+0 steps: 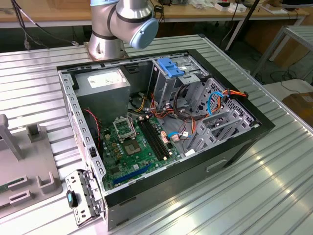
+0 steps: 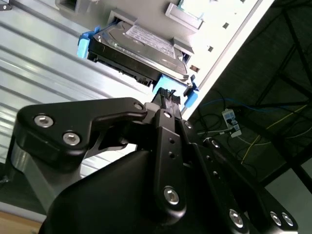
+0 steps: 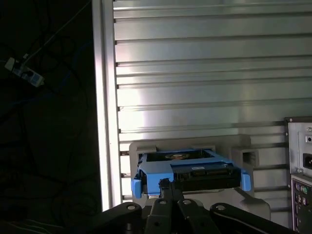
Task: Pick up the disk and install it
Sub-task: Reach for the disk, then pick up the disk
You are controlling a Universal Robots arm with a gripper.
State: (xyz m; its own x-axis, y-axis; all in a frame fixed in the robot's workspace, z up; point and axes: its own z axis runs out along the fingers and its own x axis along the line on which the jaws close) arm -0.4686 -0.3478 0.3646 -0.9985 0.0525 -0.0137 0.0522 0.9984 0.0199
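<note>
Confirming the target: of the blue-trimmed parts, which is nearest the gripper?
The disk, a grey labelled drive in its blue carrier rail, right at the gripper. The blue-topped drive cage and blue cable sit inside the computer case.

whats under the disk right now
A pale grey holder cradles the disk and stands on the ribbed metal table. The holder's floor directly beneath the disk is covered, so it cannot be seen.
</note>
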